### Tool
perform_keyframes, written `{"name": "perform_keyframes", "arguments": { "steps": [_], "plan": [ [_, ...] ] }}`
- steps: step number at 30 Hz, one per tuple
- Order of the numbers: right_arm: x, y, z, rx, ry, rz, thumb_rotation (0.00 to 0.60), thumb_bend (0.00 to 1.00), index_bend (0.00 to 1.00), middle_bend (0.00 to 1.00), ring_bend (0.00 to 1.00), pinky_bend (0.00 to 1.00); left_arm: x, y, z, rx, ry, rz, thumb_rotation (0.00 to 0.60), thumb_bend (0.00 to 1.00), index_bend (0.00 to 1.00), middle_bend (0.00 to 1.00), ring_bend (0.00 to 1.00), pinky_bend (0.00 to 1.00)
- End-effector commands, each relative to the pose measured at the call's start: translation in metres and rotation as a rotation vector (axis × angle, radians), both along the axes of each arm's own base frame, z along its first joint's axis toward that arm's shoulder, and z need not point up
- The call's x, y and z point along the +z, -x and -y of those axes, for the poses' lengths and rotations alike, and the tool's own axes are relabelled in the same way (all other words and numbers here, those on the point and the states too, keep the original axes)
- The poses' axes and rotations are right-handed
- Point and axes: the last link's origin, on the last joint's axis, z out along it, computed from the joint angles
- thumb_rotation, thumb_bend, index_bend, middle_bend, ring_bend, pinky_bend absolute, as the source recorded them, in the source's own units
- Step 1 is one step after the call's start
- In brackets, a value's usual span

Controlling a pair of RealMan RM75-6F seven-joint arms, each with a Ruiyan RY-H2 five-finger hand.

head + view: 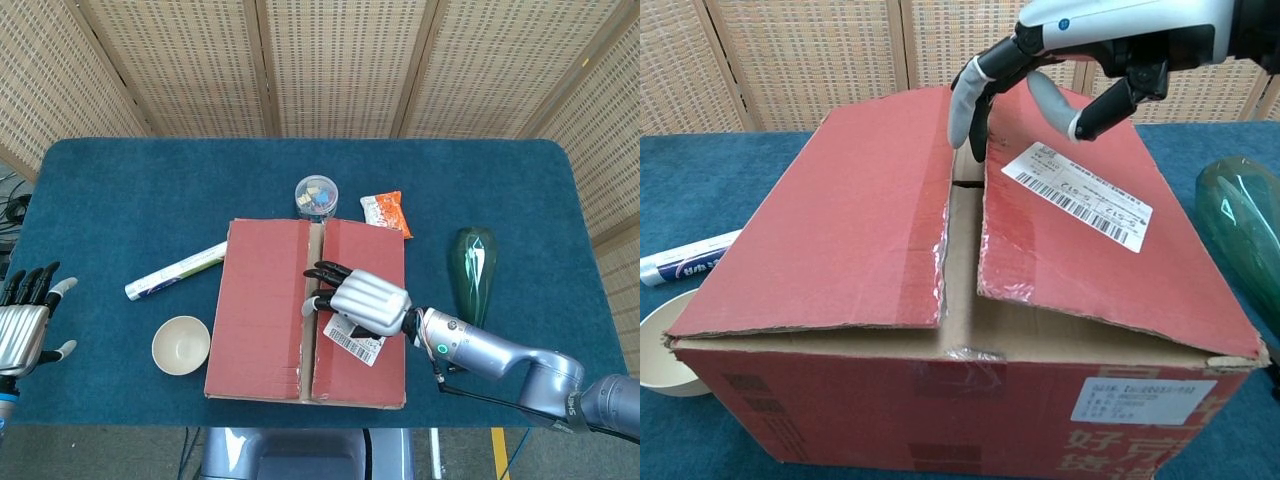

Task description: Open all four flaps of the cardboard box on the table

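Observation:
A red cardboard box (262, 320) (860, 250) sits at the table's middle front, its two top flaps lying nearly flat with a narrow gap between them. The right flap (1080, 240) carries a white barcode label. My right hand (362, 300) (1070, 60) hovers over the far end of that gap, fingers spread, with fingertips (962, 115) dipping at the right flap's inner edge. It holds nothing. My left hand (25, 325) stays off at the table's left edge, fingers apart and empty.
A cream bowl (181, 345) and a white tube (175, 272) lie left of the box. Behind it stand a clear round tub (316, 195) and an orange snack packet (386, 212). A green glass vase (472, 270) lies to the right.

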Motion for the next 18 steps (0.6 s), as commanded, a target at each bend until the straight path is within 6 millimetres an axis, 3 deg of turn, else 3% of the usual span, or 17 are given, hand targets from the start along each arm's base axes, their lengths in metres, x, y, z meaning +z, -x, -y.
{"name": "perform_keyframes", "arguments": {
  "steps": [1, 18],
  "plan": [
    [0.000, 0.000, 0.000, -0.001, 0.002, 0.001, 0.600, 1.00, 0.29, 0.39, 0.03, 0.03, 0.000, 0.000, 0.000, -0.001, 0.000, 0.000, 0.600, 0.17, 0.17, 0.02, 0.05, 0.00],
    [0.025, 0.004, 0.006, -0.003, 0.078, -0.009, 0.600, 1.00, 0.30, 0.46, 0.06, 0.03, 0.002, -0.003, -0.001, -0.012, -0.009, -0.002, 0.600, 0.17, 0.17, 0.02, 0.05, 0.00]
  ]
}}
